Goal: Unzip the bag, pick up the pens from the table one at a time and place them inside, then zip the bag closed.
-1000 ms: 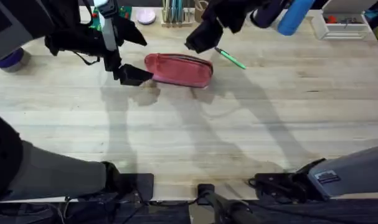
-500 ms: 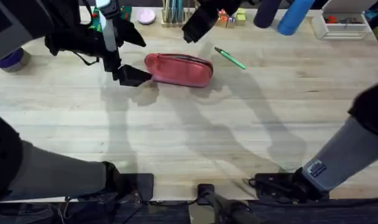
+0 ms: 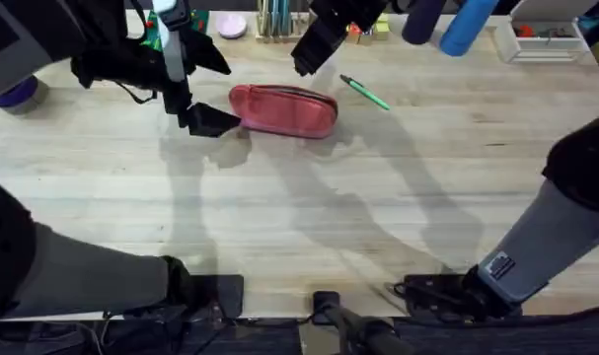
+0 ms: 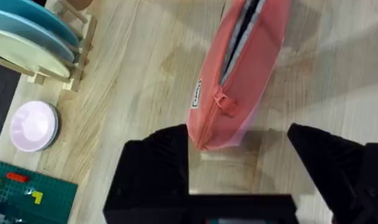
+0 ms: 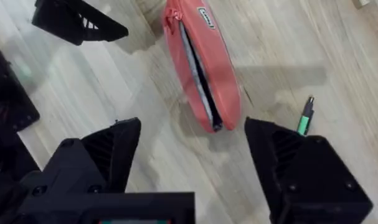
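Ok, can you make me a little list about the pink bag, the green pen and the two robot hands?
bag: coral-pink soft fabric pouch lying on the light wooden plank table, zipper open
pen: slim bright green pen on the table beside the bag, apart from it
left gripper: open, at the bag's end near the zipper pull, holding nothing
right gripper: open, raised above the table near the bag and pen, holding nothing
pens inside bag: cannot tell
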Action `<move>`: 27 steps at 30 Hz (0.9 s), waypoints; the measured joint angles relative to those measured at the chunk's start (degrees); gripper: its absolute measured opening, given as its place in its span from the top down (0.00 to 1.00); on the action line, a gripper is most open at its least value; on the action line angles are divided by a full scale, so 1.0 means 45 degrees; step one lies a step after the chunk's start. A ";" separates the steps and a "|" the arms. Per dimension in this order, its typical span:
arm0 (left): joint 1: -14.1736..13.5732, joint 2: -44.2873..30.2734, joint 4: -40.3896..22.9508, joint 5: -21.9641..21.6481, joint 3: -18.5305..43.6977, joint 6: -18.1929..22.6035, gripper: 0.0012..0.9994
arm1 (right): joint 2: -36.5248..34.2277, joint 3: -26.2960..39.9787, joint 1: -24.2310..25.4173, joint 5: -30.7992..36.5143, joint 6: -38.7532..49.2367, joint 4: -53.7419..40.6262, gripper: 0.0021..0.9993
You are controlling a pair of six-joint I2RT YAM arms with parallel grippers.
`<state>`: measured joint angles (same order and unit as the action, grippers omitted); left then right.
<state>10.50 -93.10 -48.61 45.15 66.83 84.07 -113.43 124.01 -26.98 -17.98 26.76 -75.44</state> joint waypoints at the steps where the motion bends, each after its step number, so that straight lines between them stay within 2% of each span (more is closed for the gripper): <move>1: 0.0000 0.0000 -0.0002 0.0000 0.0000 0.0000 0.01 | 0.0005 0.0000 0.0000 0.0000 -0.0004 0.0005 0.00; 3: 0.0000 0.0000 -0.0002 0.0005 0.0000 0.0000 0.01 | 0.0002 0.0000 0.0000 0.0000 0.0000 0.0071 0.00; 8: 0.0000 0.0005 -0.0002 0.0000 0.0000 0.0000 0.01 | 0.0000 0.0005 0.0000 0.0000 0.0030 0.0233 0.32; 9: 0.0000 0.0000 -0.0002 0.0000 0.0000 0.0000 0.01 | 0.0000 0.0005 -0.0005 0.0002 0.0089 0.0248 0.41; 13: 0.0000 0.0005 -0.0002 0.0000 0.0000 0.0000 0.01 | 0.0000 0.0005 -0.0024 -0.0015 0.0166 0.0625 0.93; 15: 0.0000 0.0000 -0.0002 0.0000 0.0000 0.0000 0.01 | 0.0000 0.0005 -0.0039 -0.0113 0.0199 0.0783 0.97; 27: 0.0000 0.0001 -0.0002 0.0015 0.0000 0.0001 0.01 | -0.0710 0.0010 -0.0081 -0.0398 0.0204 0.0971 0.97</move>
<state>10.50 -93.09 -48.62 45.21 66.83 84.08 -116.62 124.05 -27.35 -19.77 27.68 -71.07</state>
